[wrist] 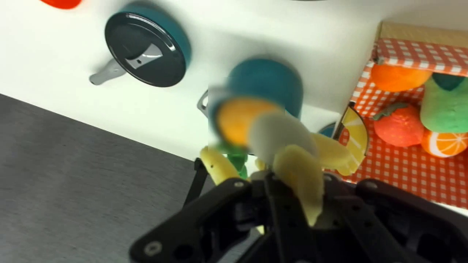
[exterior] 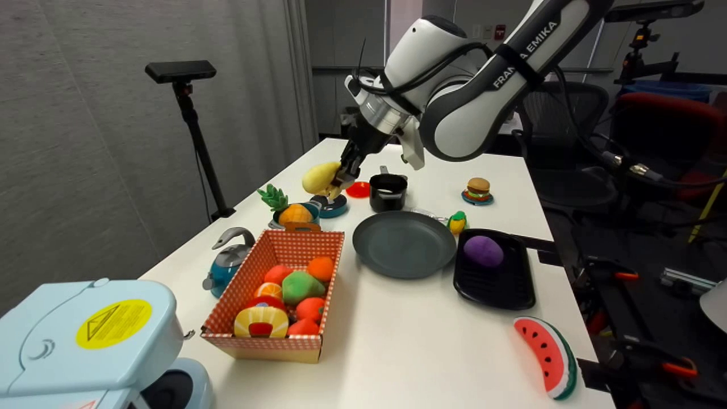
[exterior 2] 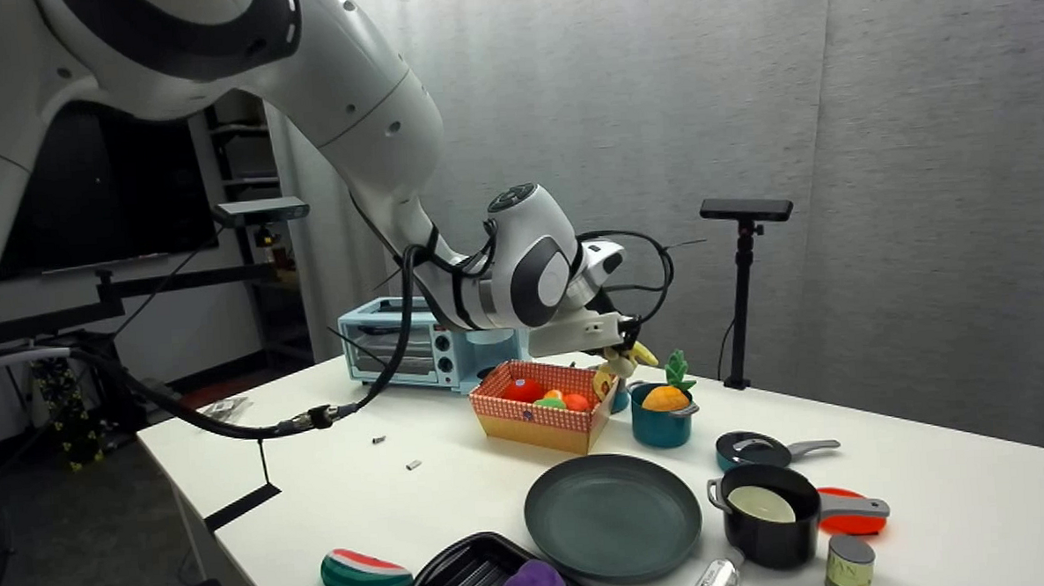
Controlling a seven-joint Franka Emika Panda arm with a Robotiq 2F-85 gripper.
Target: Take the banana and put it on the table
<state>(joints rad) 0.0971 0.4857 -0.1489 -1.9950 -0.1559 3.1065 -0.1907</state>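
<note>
Over the table (exterior: 409,335), near a long edge: gripper (exterior: 342,175) closed on the banana (exterior: 319,178), holding it aloft. Peel splayed in yellow flaps around a pale core, partly blurred in the wrist view; exact contact hidden by the flaps. Behind the banana in that view, teal pot (wrist: 268,80), its green-topped pineapple (exterior 2: 665,399) partly covered. Basket (exterior 2: 536,423) just beside the pot, red-checked, holding red, orange and green fruit (exterior: 301,287). Lidded pan (wrist: 146,51) near the pot on its other side. Farther along, black pot (exterior 2: 769,536) with a pale round thing (exterior 2: 760,504) inside; red disc (exterior 2: 854,521) just beside it. Mid-table, dark plate (exterior: 403,244); black tray (exterior: 494,289) just beside, purple piece (exterior: 484,251) lying in it. Watermelon (exterior: 548,355) near the tray. Kettle (exterior: 222,274) beside the basket in an exterior view. Burger (exterior: 478,188) well apart, nearer the opposite long edge.
</note>
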